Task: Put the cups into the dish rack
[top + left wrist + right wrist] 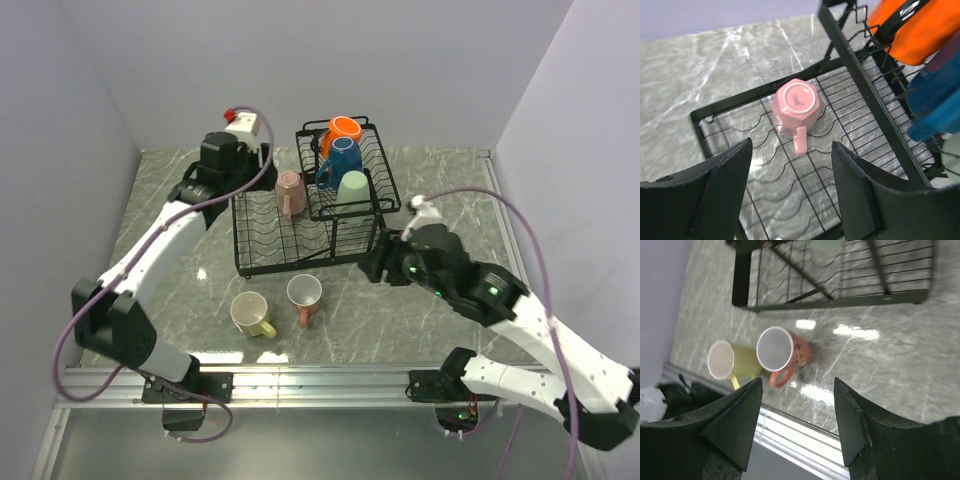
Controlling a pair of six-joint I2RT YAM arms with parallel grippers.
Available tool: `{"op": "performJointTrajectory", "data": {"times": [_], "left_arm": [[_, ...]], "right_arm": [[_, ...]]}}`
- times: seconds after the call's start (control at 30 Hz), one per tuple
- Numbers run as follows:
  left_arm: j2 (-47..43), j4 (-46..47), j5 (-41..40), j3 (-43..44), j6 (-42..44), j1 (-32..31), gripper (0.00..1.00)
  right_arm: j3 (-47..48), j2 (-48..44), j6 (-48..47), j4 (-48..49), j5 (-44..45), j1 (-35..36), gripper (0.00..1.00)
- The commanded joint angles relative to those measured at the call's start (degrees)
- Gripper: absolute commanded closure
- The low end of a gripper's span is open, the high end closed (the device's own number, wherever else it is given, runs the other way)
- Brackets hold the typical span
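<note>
The black wire dish rack [262,245] stands mid-table. Its upper basket holds the orange cup [345,130], the blue cup [343,160] and the pale green cup [353,190]. A pink cup [290,190] sits upside down in the lower tray; it also shows in the left wrist view [796,102]. My left gripper [792,165] is open and empty, hovering above and near that cup. The yellow cup [250,315] and the salmon cup [304,296] stand on the table in front of the rack. My right gripper [797,405] is open and empty, right of the salmon cup [785,352] and the yellow cup [732,362].
An aluminium rail [300,380] runs along the near table edge. Walls close in the left, back and right sides. The rack's front rim [850,301] lies just beyond my right gripper.
</note>
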Motion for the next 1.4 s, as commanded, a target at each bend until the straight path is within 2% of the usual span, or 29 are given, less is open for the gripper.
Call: {"op": "performJointTrajectory", "data": {"times": [0.0, 0.23, 0.43, 0.57, 0.77, 0.97, 1.07, 1.1, 1.17, 1.2, 1.3, 1.37], "left_arm": [[-6.3, -2.1, -2.0, -3.1, -4.5, 0.9, 0.3], [-18.2, -3.9, -0.2, -15.0, -11.4, 0.8, 0.31], [-27.7, -8.3, 0.5, -20.1, -14.6, 0.8, 0.31], [-33.3, -10.3, 0.4, -22.3, -16.2, 0.8, 0.32], [-37.0, -13.2, 0.4, -22.7, -18.1, 0.8, 0.33], [-39.9, -16.1, 0.4, -22.2, -19.5, 0.8, 0.34], [-41.2, -17.7, 0.5, -22.1, -20.0, 0.8, 0.34], [-41.5, -18.1, 0.4, -22.1, -20.2, 0.8, 0.34], [-42.3, -18.6, 0.4, -22.0, -20.3, 0.8, 0.34], [-42.5, -19.1, 0.4, -22.1, -20.7, 0.8, 0.34], [-43.0, -19.9, 0.4, -21.8, -20.9, 0.8, 0.34], [-43.2, -20.4, 0.4, -21.5, -20.8, 0.8, 0.34]], "right_arm": [[-0.7, 6.3, -5.1, 7.7, -4.1, 3.2, 0.34], [2.3, 20.5, -10.0, 10.8, -5.5, 6.2, 0.33], [5.1, 29.8, -13.3, 12.8, -5.9, 6.5, 0.33], [5.5, 34.5, -14.8, 13.9, -6.3, 6.9, 0.33], [4.9, 39.8, -15.7, 16.5, -6.2, 8.3, 0.33], [4.4, 44.3, -16.6, 18.1, -6.1, 9.3, 0.38], [4.4, 45.9, -16.5, 18.3, -6.2, 10.0, 0.5], [4.5, 46.1, -16.3, 18.4, -5.9, 10.3, 0.61], [4.5, 46.4, -16.1, 18.5, -5.9, 10.9, 0.73], [4.7, 46.6, -16.1, 18.4, -5.6, 11.1, 0.84], [5.4, 46.0, -15.8, 17.7, -5.3, 11.8, 1.0], [6.4, 45.1, -15.5, 17.1, -4.6, 12.1, 1.0]]}}
